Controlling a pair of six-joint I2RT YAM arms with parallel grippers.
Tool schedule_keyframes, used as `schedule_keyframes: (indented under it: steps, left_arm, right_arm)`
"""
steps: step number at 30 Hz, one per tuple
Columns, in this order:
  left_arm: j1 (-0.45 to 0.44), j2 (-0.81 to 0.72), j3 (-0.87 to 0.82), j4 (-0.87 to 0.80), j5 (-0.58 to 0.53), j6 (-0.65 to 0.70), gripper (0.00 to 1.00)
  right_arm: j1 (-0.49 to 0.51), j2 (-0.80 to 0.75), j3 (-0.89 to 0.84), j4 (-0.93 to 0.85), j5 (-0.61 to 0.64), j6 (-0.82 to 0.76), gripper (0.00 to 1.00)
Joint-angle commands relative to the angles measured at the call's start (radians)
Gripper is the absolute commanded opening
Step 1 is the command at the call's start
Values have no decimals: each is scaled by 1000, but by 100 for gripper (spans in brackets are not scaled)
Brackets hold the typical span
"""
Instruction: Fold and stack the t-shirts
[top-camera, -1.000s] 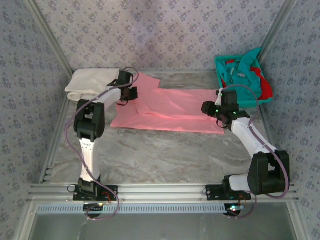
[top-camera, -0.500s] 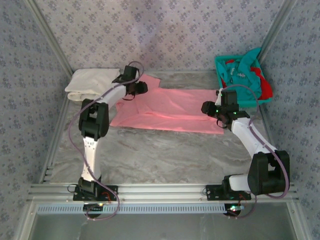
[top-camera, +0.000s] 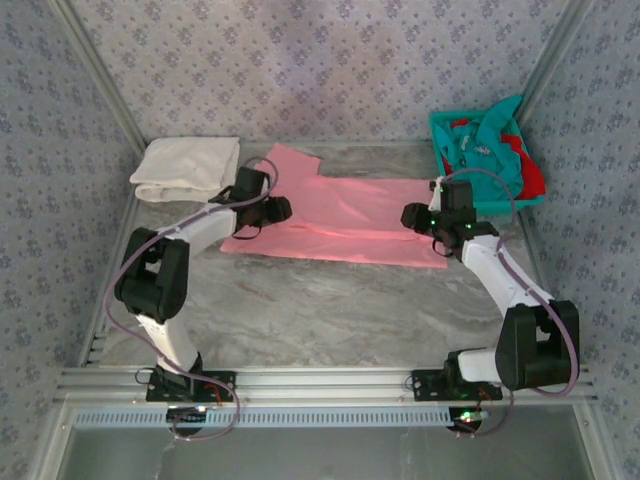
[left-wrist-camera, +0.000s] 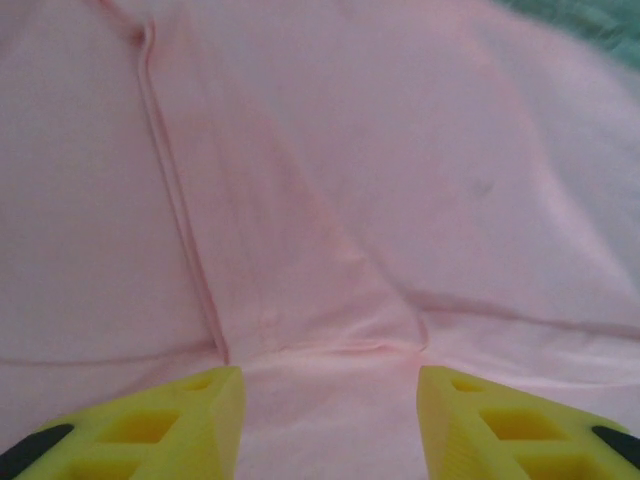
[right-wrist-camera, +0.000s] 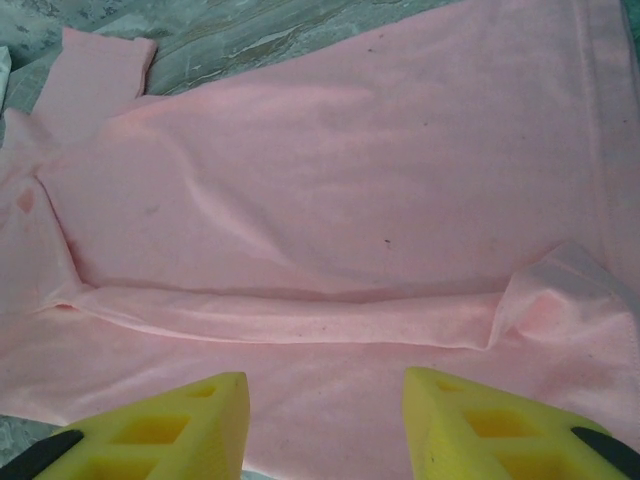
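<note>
Pink t-shirt (top-camera: 345, 215) partly folded, a gripper over each end.
Left gripper (left-wrist-camera: 330, 400) and right gripper (right-wrist-camera: 325, 400) gape empty; by the shirt's right end the basket (top-camera: 440, 135) holds bunched shirts (top-camera: 495, 140), seemingly teal and red, hard to separate.

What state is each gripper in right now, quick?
Left gripper: open, empty, over the pink t-shirt.
Right gripper: open, empty, over the same shirt.
</note>
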Motion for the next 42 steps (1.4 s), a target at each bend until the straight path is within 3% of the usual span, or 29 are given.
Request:
schedule_keyframes:
  steps: [1, 10, 18, 28, 36, 42]
  left_arm:
    - [-4, 51, 10, 35, -1, -11, 46]
    - [-10, 176, 66, 74, 0, 9, 39]
    - [-24, 167, 103, 30, -21, 29, 28]
    - [-35, 199, 164, -2, -49, 57, 0]
    - [-42, 229, 257, -33, -66, 79, 0]
    - [-60, 361, 488, -152, -78, 149, 0]
  right_arm:
    - [15, 8, 20, -1, -1, -16, 47]
    - [16, -11, 19, -20, 16, -27, 47]
    - [16, -15, 16, -23, 14, -27, 47]
    - [12, -14, 9, -15, 9, -23, 47]
    - [0, -40, 0, -26, 14, -30, 47]
    - [-2, -35, -8, -11, 17, -25, 47]
